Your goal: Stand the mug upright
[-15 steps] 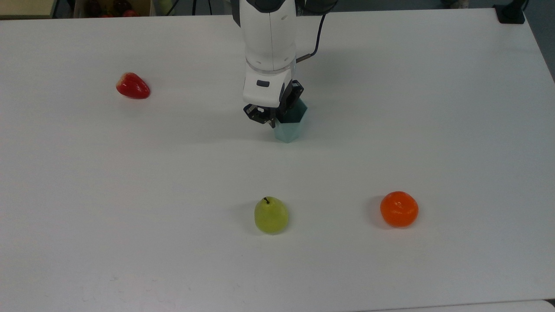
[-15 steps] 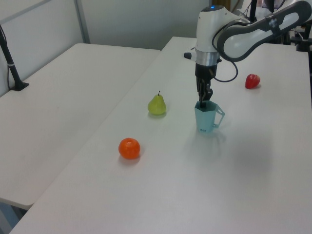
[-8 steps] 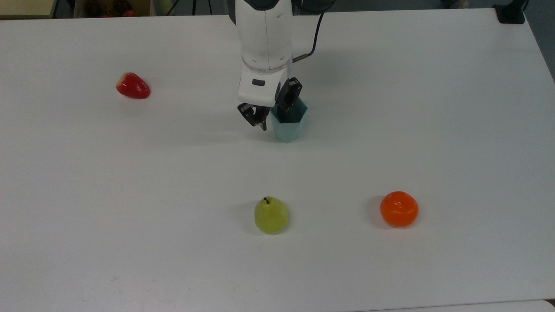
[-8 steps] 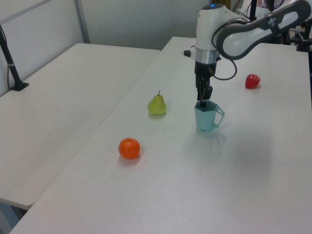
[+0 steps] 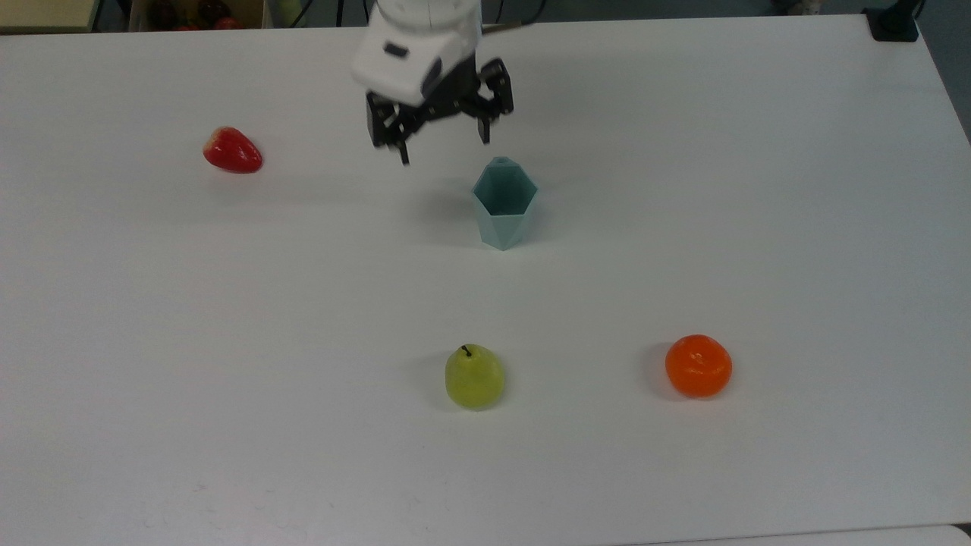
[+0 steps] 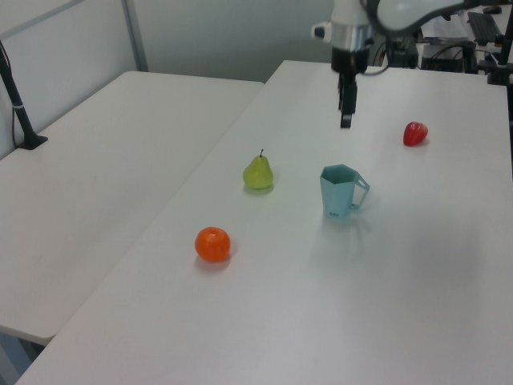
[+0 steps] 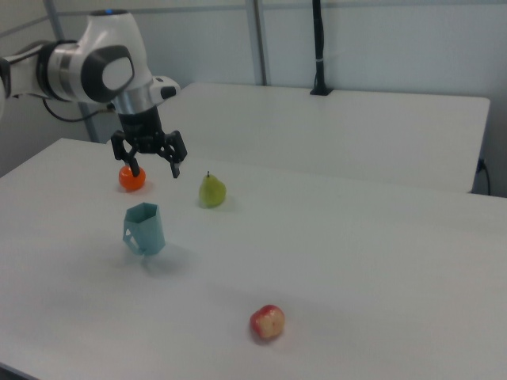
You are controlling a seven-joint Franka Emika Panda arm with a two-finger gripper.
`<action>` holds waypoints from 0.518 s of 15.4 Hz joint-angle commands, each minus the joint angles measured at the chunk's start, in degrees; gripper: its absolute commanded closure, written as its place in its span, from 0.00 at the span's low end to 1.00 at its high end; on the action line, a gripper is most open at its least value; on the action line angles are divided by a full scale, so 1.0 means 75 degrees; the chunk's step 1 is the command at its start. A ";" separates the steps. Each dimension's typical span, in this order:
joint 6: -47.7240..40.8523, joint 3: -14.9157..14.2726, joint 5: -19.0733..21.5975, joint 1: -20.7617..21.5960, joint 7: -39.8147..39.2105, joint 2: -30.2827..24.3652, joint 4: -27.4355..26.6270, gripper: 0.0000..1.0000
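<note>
The arm hangs over the white counter (image 5: 683,189) with its gripper (image 5: 444,144) pointing down, fingers spread wide and holding nothing, raised clear above the mug (image 5: 504,203). The one mug stands upright, mouth up, apart from three fruits: one pear (image 5: 474,377), one orange (image 5: 698,366), one red apple (image 5: 232,150).

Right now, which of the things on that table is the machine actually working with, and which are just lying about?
Part of the job:
- mug, standing upright
- hand, open, raised clear of the mug

Just lying about:
- pear
- orange
- red fruit
</note>
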 commanded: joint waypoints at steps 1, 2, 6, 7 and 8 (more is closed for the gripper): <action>-0.1360 -0.0321 -0.0806 0.0427 0.1918 -0.1040 -0.0144 0.00; -0.1574 -0.0484 -0.0809 0.0475 0.1959 -0.1252 -0.0144 0.00; -0.2091 -0.0662 -0.0587 0.0429 0.1830 -0.1699 -0.0179 0.00; -0.2150 -0.0662 -0.0563 0.0394 0.1830 -0.1804 -0.0191 0.00; -0.2150 -0.0662 -0.0516 0.0382 0.1830 -0.1828 -0.0202 0.00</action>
